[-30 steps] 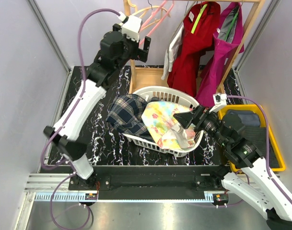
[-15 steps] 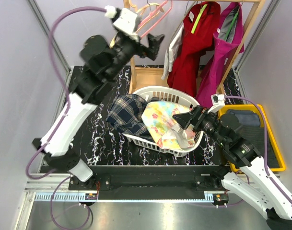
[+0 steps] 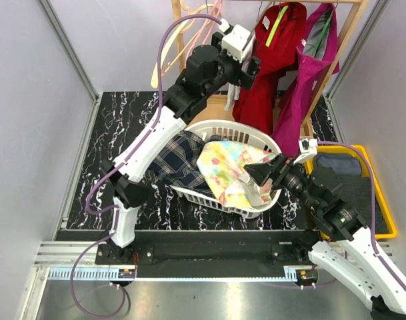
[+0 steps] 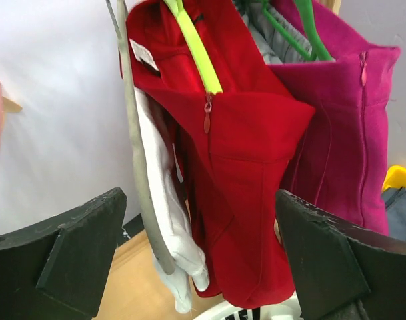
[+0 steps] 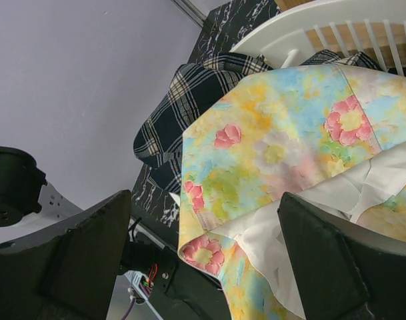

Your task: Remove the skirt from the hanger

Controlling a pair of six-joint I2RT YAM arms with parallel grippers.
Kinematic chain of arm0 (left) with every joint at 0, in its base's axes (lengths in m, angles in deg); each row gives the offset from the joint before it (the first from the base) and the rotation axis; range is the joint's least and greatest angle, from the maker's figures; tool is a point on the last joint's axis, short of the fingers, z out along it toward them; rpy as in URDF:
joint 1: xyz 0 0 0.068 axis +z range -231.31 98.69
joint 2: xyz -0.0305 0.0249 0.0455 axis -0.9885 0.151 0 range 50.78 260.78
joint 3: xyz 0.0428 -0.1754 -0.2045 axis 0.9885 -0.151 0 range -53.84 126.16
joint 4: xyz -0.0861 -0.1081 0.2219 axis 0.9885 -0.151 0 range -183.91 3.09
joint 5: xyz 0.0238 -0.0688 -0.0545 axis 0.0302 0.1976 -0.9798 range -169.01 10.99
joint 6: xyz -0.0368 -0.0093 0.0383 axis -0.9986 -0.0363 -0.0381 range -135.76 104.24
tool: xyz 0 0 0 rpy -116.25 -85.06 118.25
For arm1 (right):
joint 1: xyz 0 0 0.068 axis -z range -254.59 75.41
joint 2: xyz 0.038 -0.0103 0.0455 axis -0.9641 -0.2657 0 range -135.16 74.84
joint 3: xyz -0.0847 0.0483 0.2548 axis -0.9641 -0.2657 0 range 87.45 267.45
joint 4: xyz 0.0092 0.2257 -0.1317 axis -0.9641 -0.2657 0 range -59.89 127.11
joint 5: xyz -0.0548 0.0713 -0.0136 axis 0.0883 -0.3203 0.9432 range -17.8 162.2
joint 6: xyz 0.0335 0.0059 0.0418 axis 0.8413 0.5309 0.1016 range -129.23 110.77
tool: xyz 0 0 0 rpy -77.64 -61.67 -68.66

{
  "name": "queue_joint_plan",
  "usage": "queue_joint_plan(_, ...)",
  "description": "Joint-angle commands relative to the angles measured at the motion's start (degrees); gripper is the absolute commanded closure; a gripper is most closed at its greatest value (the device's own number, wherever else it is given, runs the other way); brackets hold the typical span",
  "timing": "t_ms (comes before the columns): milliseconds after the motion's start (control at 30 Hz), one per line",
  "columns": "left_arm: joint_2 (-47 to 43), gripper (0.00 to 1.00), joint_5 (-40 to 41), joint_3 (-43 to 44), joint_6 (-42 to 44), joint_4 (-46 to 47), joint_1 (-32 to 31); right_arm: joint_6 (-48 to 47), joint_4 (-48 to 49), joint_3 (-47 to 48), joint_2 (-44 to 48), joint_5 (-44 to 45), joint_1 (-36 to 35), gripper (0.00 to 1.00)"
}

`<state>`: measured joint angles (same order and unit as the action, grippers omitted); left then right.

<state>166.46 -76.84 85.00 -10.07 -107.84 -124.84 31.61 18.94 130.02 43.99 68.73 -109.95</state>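
A red skirt (image 3: 266,67) hangs on a yellow-green hanger (image 3: 276,23) on the wooden rack. A magenta skirt (image 3: 309,73) hangs on a green hanger to its right. My left gripper (image 3: 246,65) is raised, open and empty, just left of the red skirt. In the left wrist view the red skirt (image 4: 243,153) fills the gap between my open fingers (image 4: 63,260), with a white garment (image 4: 166,220) on a grey hanger (image 4: 139,173) beside it. My right gripper (image 3: 261,172) is open and empty, low over the basket.
A white laundry basket (image 3: 216,127) holds a floral cloth (image 3: 233,167) and a plaid garment (image 3: 179,157). Empty pink and cream hangers (image 3: 189,30) hang at the rack's left. A yellow tray (image 3: 384,200) with dark cloth lies at the right. The rack post (image 3: 333,63) slants beside the magenta skirt.
My left arm has swung right, from the pink hangers to just beside the red skirt. My right gripper has stayed open over the floral cloth, shifting only slightly.
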Motion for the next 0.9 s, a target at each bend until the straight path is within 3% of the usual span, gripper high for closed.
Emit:
queue_joint_plan(0,-1.51,0.01,0.99,2.57,0.72,6.86,0.64,0.03,0.68,0.59,0.35,1.53,-0.42,0.00)
queue_joint_plan(167,-1.77,0.02,0.81,0.91,1.16,8.01,1.16,0.12,0.68,0.59,0.18,1.27,-0.42,0.00)
queue_joint_plan(333,-2.30,0.14,0.46,-0.24,1.25,10.03,2.83,0.21,0.68,0.67,-0.52,1.18,-0.33,0.00)
queue_joint_plan(433,-2.12,0.28,-0.15,-0.42,1.34,9.94,3.36,0.21,0.68,1.29,-1.14,1.27,-0.42,0.00)
queue_joint_plan(567,-1.77,0.67,-0.85,-0.51,1.51,9.68,3.45,-0.06,0.68,1.82,-1.14,1.53,-0.42,0.00)
queue_joint_plan(600,-1.77,0.70,-0.94,-0.42,1.60,9.59,3.45,-0.06,0.60,1.91,-1.05,1.53,-0.42,0.00)
queue_joint_plan(867,-2.47,0.73,-3.49,-1.91,1.16,7.40,3.28,-0.58,0.77,2.96,-2.37,1.88,-0.42,0.00)
